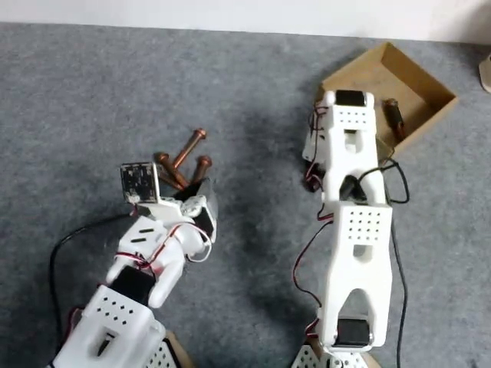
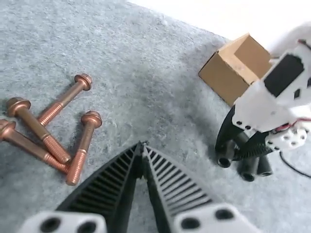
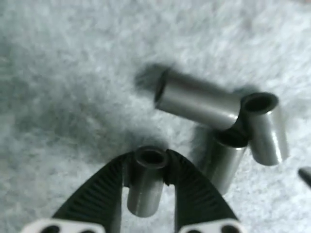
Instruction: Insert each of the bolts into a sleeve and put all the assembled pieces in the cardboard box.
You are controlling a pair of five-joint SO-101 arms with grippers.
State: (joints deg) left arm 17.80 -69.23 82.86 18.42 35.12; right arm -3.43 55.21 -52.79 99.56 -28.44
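Dark grey steel tube sleeve [image 3: 145, 189] pinched between the ribbed fingers of the right end effector [image 3: 149, 162], open bore turned up toward the wrist camera. Cannot tell whether it is lifted clear or resting on the grey felt counter [image 1: 77, 92]. Three loose grey sleeves [image 3: 199, 104] just beside it, crowded together and apparently touching.

Four copper-coloured flanged bolts [image 2: 83, 145] in a loose heap well apart from the sleeves, two of them crossed. Left end effector [image 2: 142, 148] just beside the heap, fingers pressed together, holding nothing.

Open brown cardboard box [image 1: 380, 77] beyond the right arm, one assembled bolt-and-sleeve piece [image 1: 393, 115] lying inside.

Likely trouble:
- Smooth round sleeve may pivot or slip if the grip loosens, leaving the bore off-axis for a bolt.
- Loose sleeves sit close enough to be clipped and rolled away.
- Crossed bolts: pulling one probably drags or flicks its neighbour.
- Left fingers must spread before any pick, or they would only shove the heap.
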